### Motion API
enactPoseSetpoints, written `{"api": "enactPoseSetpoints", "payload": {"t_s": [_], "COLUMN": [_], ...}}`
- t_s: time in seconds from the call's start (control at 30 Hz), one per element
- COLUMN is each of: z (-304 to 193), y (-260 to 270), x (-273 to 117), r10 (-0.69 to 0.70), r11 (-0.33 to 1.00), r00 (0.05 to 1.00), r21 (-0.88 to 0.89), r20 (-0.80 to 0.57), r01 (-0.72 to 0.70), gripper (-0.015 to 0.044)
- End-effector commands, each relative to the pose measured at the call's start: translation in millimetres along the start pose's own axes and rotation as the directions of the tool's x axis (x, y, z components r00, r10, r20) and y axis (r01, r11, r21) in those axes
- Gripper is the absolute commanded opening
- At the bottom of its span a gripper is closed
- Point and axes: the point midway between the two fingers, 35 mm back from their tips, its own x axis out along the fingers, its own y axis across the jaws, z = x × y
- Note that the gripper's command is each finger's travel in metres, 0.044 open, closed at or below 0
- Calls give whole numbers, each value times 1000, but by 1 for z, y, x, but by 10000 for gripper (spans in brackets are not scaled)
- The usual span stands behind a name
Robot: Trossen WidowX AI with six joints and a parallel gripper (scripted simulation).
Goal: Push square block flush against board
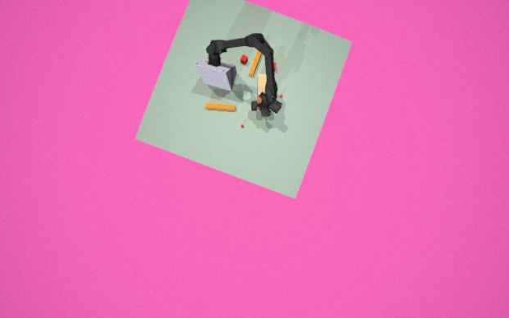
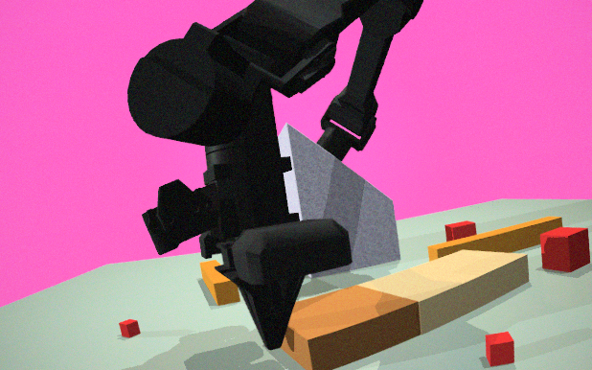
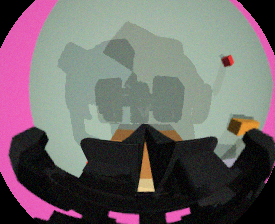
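Observation:
The orange-brown square block (image 1: 259, 100) (image 2: 351, 313) (image 3: 146, 167) lies flat, one whole side against an end of the pale board (image 1: 261, 80) (image 2: 466, 268) (image 3: 146, 185). No gap shows between them in the exterior view, and their near long sides look in line. The far edges also look about even, though shadow falls there. My gripper (image 1: 265, 114) (image 2: 274, 347) (image 3: 144, 127) is shut and empty. Its tips are low at the block's end opposite the board, seemingly against it. The arm covers part of both in the top view.
A grey slanted stand (image 1: 216, 76) (image 2: 379, 225) is under the arm's base. One orange bar (image 1: 220, 107) (image 2: 218, 285) (image 3: 244, 126) lies beyond the gripper, another (image 1: 255, 64) (image 2: 509, 240) near the board's far end. Several red cubes (image 1: 242, 126) (image 2: 500, 349) (image 3: 227, 61) lie around.

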Motion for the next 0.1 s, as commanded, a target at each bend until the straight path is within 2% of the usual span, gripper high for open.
{"api": "enactPoseSetpoints", "payload": {"t_s": [0.0,0.07], "z": [1,4], "y": [-1,0], "x": [5,5], "r10": [-11,-11], "r11": [1000,1000], "r00": [1000,1000], "r21": [2,2], "r20": [-13,-13], "r01": [11,11], "gripper": [0,0]}}
